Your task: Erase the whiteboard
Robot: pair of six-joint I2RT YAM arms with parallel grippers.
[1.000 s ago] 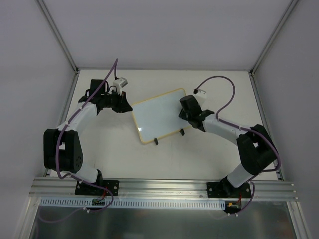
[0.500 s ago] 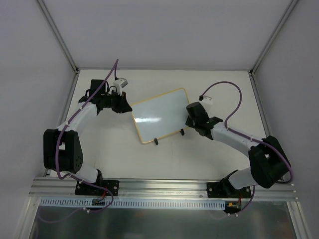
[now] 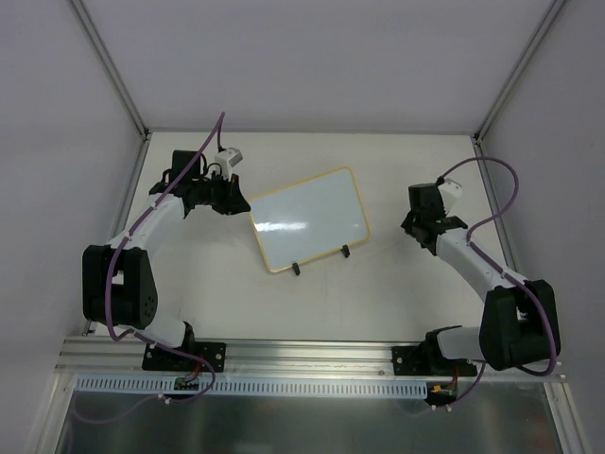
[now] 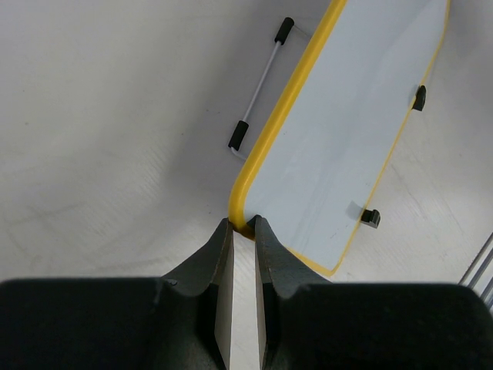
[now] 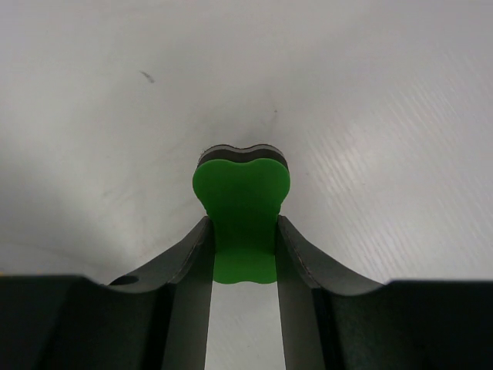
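Jaws of the left gripper [image 4: 243, 225] pinch almost closed on a corner of the whiteboard [image 3: 307, 219], which lies askew at the middle of the table [image 3: 397, 293], its face plain white. Well apart to its right, the right gripper [image 5: 244, 231] clamps a green eraser [image 5: 243, 193] between its fingers.

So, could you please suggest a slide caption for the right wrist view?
Right gripper shut on the green eraser, white table behind.
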